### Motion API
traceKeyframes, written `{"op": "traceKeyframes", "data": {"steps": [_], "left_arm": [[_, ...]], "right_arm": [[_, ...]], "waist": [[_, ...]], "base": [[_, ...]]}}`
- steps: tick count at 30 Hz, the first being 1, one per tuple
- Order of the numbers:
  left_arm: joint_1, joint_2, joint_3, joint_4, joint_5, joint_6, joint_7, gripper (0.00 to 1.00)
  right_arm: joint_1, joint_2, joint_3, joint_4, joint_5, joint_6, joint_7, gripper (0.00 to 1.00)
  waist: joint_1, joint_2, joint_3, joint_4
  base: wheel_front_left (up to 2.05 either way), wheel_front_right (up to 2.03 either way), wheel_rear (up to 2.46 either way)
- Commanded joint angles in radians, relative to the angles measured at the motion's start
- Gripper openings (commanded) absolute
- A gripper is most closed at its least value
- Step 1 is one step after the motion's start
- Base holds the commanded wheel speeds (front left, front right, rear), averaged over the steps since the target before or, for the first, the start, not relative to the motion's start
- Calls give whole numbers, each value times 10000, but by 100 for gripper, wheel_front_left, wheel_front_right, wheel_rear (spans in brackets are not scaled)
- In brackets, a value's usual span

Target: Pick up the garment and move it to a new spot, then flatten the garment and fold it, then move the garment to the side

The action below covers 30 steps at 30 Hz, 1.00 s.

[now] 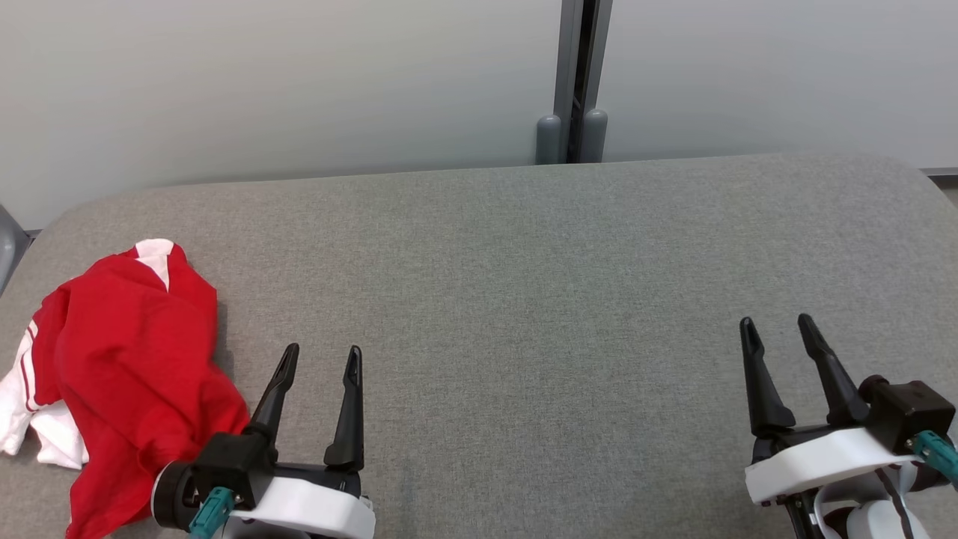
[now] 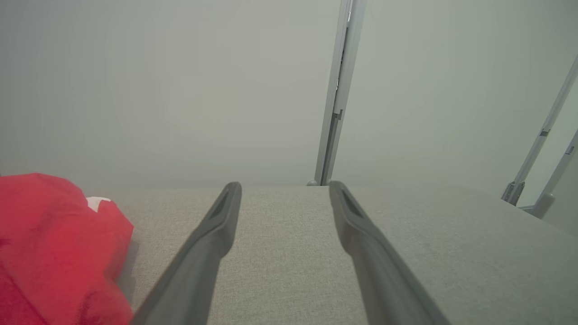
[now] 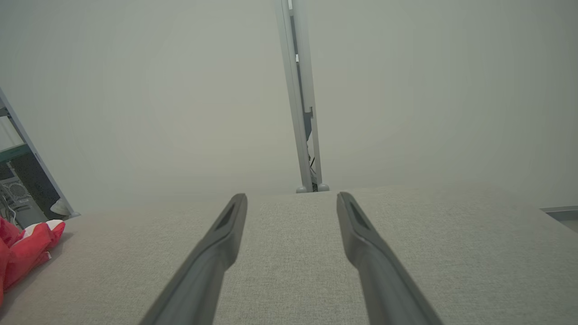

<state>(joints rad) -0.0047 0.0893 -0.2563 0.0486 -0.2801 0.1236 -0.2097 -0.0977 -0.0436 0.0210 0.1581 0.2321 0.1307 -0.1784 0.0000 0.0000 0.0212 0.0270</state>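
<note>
Left gripper (image 1: 320,359) wide open, empty, well above table (image 1: 524,262) level. Shirt (image 1: 127,359) lies crumpled just to its left, near table's left edge, long axis running front-to-back. Right gripper (image 1: 778,329) also wide open, well apart from shirt; my left arm is nearer.

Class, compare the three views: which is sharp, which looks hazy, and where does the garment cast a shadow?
Head view: sharp, evenly lit; the garment throws a soft shadow on the table along its right edge. Left wrist view: hazy, the near garment blurred. Right wrist view: equally washed out, the wall post leaning.
</note>
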Motion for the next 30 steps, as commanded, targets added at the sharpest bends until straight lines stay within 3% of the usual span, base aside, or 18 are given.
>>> {"op": "traceKeyframes", "data": {"steps": [1, 7, 21, 30], "left_arm": [[36, 33, 43, -133, 115, 60, -85, 100], [128, -117, 293, -124, 256, -15, -188, 100], [358, -378, 869, 124, 604, -754, -390, 100], [382, -376, 712, 197, 949, -692, -499, 100]], "right_arm": [[-54, -71, 86, 123, -60, 0, -139, 100], [-198, -79, 86, 240, -303, 0, -301, 100], [-363, -95, 131, 676, -535, 0, -639, 100], [-438, -104, 266, 876, -972, 0, -812, 100]], "waist": [[0, 0, 9, 14], [0, 0, 52, 19], [0, 0, 119, -2], [0, 0, 114, -16]], "base": [[0, 0, 0], [0, 0, 0], [0, 0, 0], [0, 0, 0]]}}
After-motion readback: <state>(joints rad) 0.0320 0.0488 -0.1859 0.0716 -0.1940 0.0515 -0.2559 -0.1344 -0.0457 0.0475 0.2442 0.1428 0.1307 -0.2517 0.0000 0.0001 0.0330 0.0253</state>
